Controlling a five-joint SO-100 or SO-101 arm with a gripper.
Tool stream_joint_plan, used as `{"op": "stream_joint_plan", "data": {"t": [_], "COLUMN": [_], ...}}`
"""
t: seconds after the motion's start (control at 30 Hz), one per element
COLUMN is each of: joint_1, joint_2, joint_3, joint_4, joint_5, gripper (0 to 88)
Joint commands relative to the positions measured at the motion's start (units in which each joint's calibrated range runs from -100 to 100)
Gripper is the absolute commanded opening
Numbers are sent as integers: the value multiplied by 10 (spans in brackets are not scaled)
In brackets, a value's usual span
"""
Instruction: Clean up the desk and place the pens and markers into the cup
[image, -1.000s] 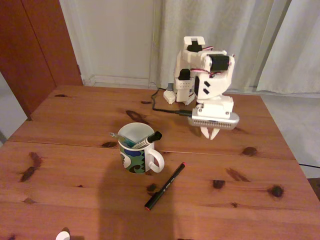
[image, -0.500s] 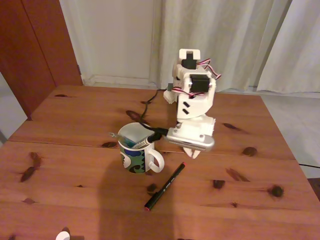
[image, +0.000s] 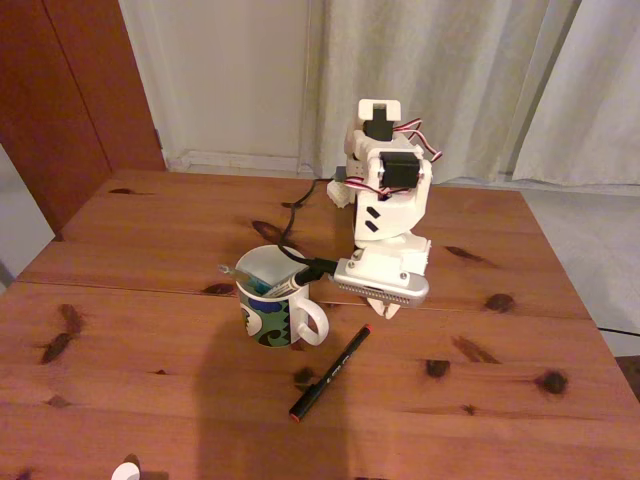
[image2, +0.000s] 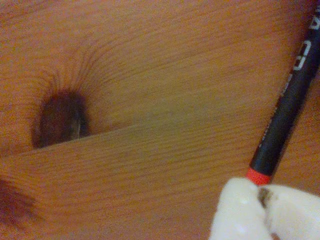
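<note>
The bench (image: 150, 330) is a wide reddish-brown wooden top with dark knots and a seam running across it. Near its middle stands the cup (image: 272, 310), a patterned white mug with sticks already leaning inside. The pincer (image: 385, 306) hangs low beside the cup, toward the bench's right edge; in the wrist view its white tips (image2: 262, 212) sit nearly together just above the pen's red end, gripping nothing. The thin black pen (image: 330, 372) lies flat and diagonal, between the cup and the near edge. It looks light, stiff and smooth, likely to roll, so mid-barrel seems the safest place to pinch.
</note>
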Motion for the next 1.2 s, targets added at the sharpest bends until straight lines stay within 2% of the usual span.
{"op": "stream_joint_plan", "data": {"t": [0.0, 0.17, 0.37, 1.17], "joint_1": [3, 4, 16, 26], "joint_2": [-7, -2, 29, 35], "joint_3": [-4, -2, -3, 28], "joint_4": [-9, -11, -68, -75], "joint_5": [2, 3, 3, 28], "gripper": [9, 9, 9, 8]}}
